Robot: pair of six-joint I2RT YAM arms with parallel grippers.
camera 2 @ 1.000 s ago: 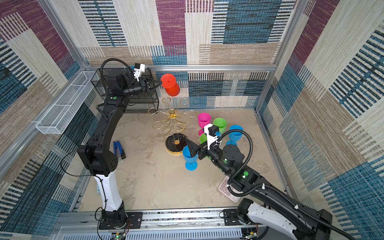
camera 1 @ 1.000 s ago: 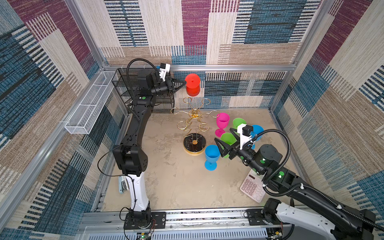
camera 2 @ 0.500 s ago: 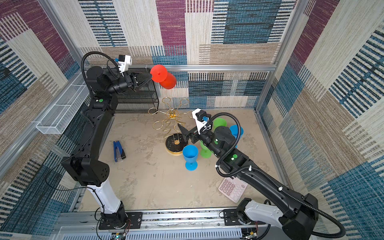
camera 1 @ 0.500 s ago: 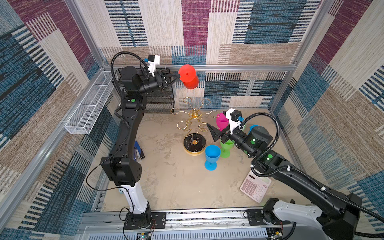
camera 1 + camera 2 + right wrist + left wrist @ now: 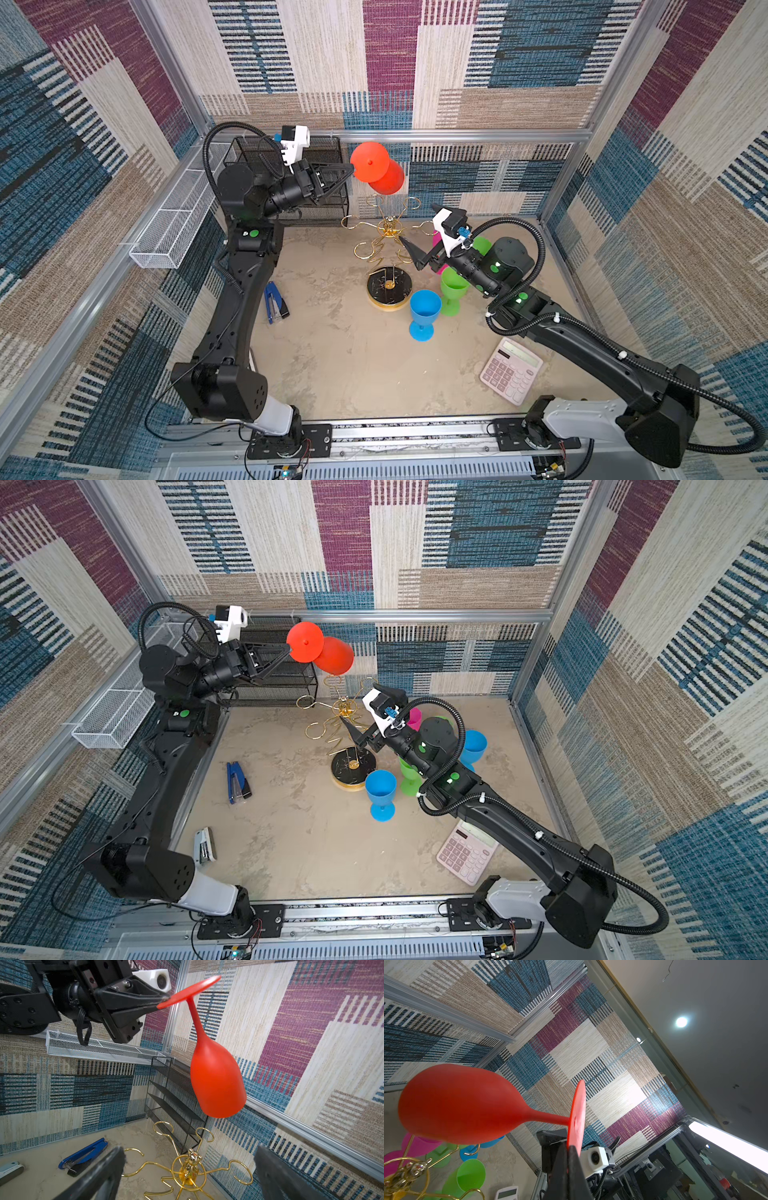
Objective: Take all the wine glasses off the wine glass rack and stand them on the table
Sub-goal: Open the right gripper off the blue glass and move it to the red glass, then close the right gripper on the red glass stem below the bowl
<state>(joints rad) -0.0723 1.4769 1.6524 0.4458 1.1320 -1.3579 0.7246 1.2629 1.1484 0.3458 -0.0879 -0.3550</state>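
Note:
A red wine glass (image 5: 388, 178) (image 5: 332, 656) hangs in the air, foot up and tilted, above and clear of the gold wine glass rack (image 5: 389, 286) (image 5: 347, 706). My left gripper (image 5: 351, 167) (image 5: 287, 648) (image 5: 569, 1147) is shut on the rim of its flat foot. In the right wrist view the wine glass (image 5: 216, 1084) hangs over the wine glass rack's (image 5: 191, 1167) looped arms, which carry nothing. My right gripper (image 5: 415, 253) (image 5: 357, 733) (image 5: 190, 1150) stands wide open beside the rack's top, holding nothing.
A black mesh shelf (image 5: 324, 208) stands behind the rack and a white mesh basket (image 5: 174, 224) hangs on the left wall. Blue (image 5: 424, 307), green (image 5: 453, 291) and pink glasses stand right of the rack. A blue stapler (image 5: 275, 301), a grey stapler (image 5: 204, 845) and a calculator (image 5: 512, 370) lie on the floor.
The left arm has drawn back to the left with the red glass, which now tilts more. The right gripper has moved from the standing glasses up to the rack's top, still open.

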